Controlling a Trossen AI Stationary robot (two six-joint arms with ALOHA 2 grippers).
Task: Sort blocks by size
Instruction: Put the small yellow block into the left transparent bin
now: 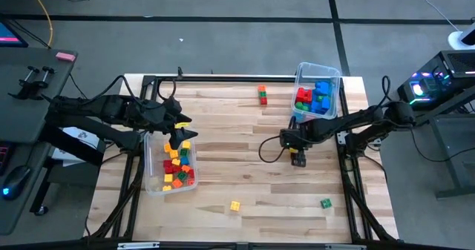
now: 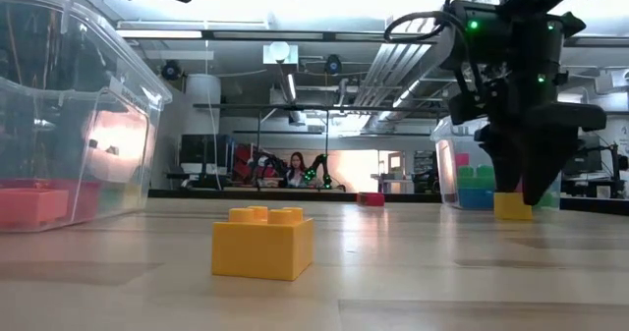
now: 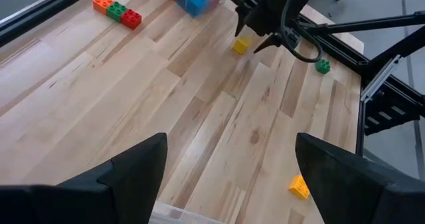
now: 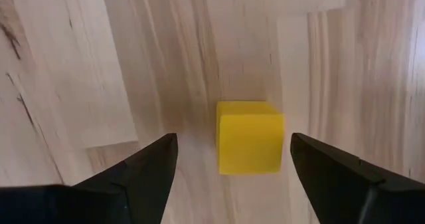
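On the left of the tabletop [image 1: 223, 146], the left pincer [image 1: 177, 139] hangs over the left clear bin [image 1: 152, 177], its fingers apart and empty. This bin already holds many tiny cubes [image 1: 178, 170] in yellow, red and orange. More to the middle, at the far edge, a short row of orange, green and red blocks [image 1: 263, 95] is not yet sorted, and near the front edge lies a yellow brick [image 1: 235, 205]. To the right, the right pincer [image 1: 298, 158] points down with its fingers apart on both sides of a small yellow cube [image 4: 249, 137], not touching it. Behind it the right clear bin [image 1: 335, 78] holds larger bricks [image 1: 314, 98] in blue, red and green. A green block [image 1: 326, 202] waits near the front right; its size I cannot tell for sure. So most of the sorting looks done, and about six pieces are left.
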